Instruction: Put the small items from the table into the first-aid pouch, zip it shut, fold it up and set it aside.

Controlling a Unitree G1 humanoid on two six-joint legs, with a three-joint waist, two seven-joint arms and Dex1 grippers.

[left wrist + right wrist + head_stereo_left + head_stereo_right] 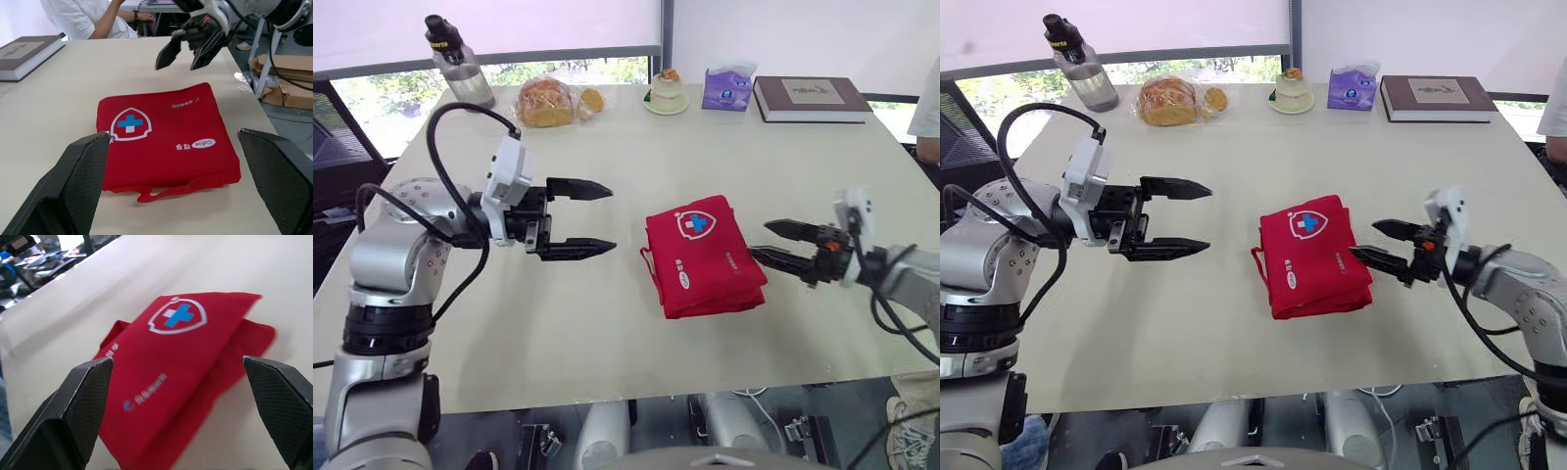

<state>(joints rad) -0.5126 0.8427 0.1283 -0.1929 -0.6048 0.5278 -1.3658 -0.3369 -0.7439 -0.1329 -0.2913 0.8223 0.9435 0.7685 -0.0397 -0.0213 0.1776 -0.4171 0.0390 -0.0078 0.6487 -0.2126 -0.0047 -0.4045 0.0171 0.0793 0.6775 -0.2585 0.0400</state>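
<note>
Jaws on both arms stand apart, flanking the folded pouch point(705, 257), contents hidden.

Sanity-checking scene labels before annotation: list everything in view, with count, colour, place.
first-aid pouch: 1, red, folded, centre of the table
table: 1, beige, under everything
water bottle: 1, clear with black cap, far left corner
bread bag: 1, clear with orange-brown bread, far edge, right of the bottle
dessert on saucer: 1, pale with orange top, far edge, middle
tissue pack: 1, purple, right of the dessert
book: 1, dark brown, far right corner
person: 1, white sleeve, at the table's right edge
left gripper: 1, black, jaws open, left of the pouch, apart from it
right gripper: 1, black, jaws open, at the pouch's right side, contact unclear
</note>
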